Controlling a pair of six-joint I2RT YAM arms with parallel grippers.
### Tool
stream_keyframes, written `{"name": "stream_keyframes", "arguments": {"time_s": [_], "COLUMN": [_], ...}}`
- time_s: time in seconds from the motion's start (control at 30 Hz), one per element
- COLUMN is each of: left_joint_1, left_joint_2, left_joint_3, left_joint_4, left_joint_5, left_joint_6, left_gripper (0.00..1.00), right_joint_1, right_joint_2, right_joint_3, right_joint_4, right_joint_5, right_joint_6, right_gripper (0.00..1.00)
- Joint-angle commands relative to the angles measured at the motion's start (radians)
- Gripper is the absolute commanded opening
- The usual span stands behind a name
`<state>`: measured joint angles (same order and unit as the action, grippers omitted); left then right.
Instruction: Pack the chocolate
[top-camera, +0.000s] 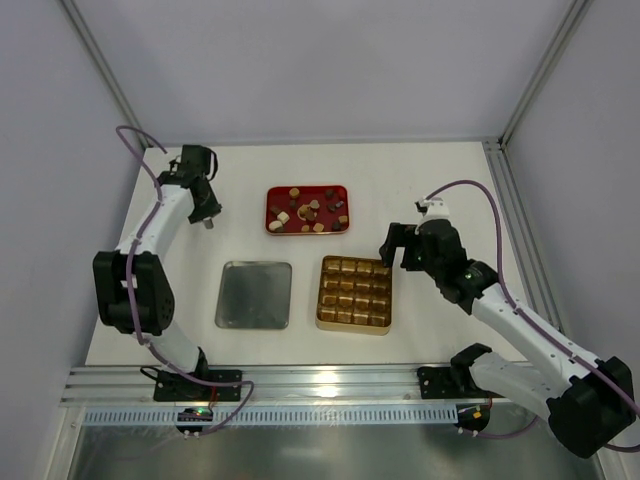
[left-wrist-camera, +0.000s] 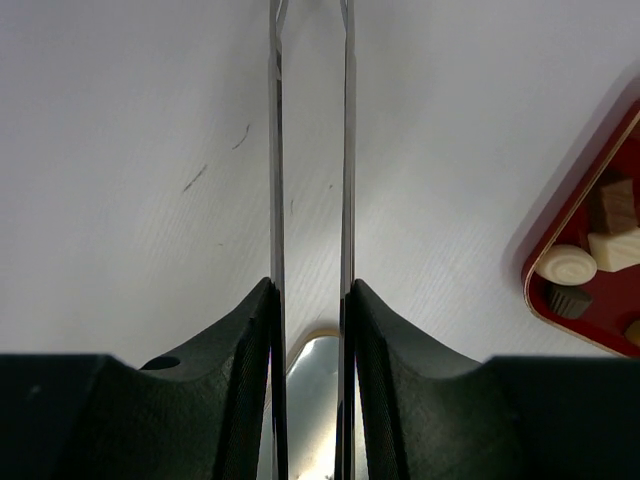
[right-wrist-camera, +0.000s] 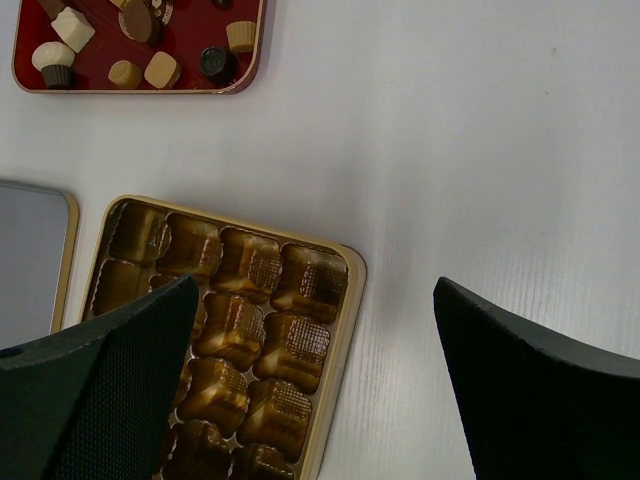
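Observation:
The chocolate (top-camera: 305, 210) lies as several dark, tan and cream pieces in a small red tray (top-camera: 268, 210) at the back centre. My left gripper (top-camera: 207, 222) hovers just left of that tray, shut on thin metal tweezers (left-wrist-camera: 277, 150). The two blades run forward side by side with nothing between them. In the left wrist view (left-wrist-camera: 312, 290) the tray's corner (left-wrist-camera: 575, 190) shows at right with a cream round piece (left-wrist-camera: 565, 265). The right gripper (top-camera: 393, 245) (right-wrist-camera: 312, 290) stands open above the right edge of the gold tin (top-camera: 353, 328) (right-wrist-camera: 350, 300), whose cells hold nothing.
A flat silver lid (top-camera: 254, 295) (right-wrist-camera: 30, 260) lies left of the gold tin. The red tray (right-wrist-camera: 190, 30) with chocolate pieces (right-wrist-camera: 130, 72) appears at the top left of the right wrist view. White walls and metal posts enclose the table.

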<state>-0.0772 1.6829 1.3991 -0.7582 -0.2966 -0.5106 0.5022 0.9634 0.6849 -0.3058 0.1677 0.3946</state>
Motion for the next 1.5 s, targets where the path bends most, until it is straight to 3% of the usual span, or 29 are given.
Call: {"name": "stream_keyframes", "arguments": {"time_s": [0.0, 0.33, 0.8, 1.17, 1.47], "left_joint_1": [-0.021, -0.084, -0.311, -0.421, -0.432], "left_joint_2": [-0.078, -0.213, -0.269, -0.131, 0.003], "left_joint_3": [-0.014, -0.011, 0.047, 0.136, 0.235], "left_joint_4": [-0.039, -0.118, -0.181, -0.145, -0.135], "left_joint_5": [-0.016, 0.024, 0.105, 0.131, 0.139], "left_joint_6": [0.026, 0.055, 0.052, 0.055, 0.058], "left_gripper": [0.35, 0.34, 0.39, 0.39, 0.39], "right_joint_1": [0.001, -0.001, 0.001, -0.001, 0.001], "right_joint_2": [0.011, 0.023, 0.029, 0.026, 0.023], "right_joint_3": [0.030, 0.053, 0.064, 0.064, 0.061], "right_joint_4": [0.039, 0.022, -0.001, -0.012, -0.024], "right_joint_5": [-0.004, 0.006, 0.035, 0.056, 0.067], "right_joint_6": [-0.003, -0.008, 0.004, 0.012, 0.015], "right_gripper": [1.00, 1.00, 1.00, 1.00, 1.00]}}
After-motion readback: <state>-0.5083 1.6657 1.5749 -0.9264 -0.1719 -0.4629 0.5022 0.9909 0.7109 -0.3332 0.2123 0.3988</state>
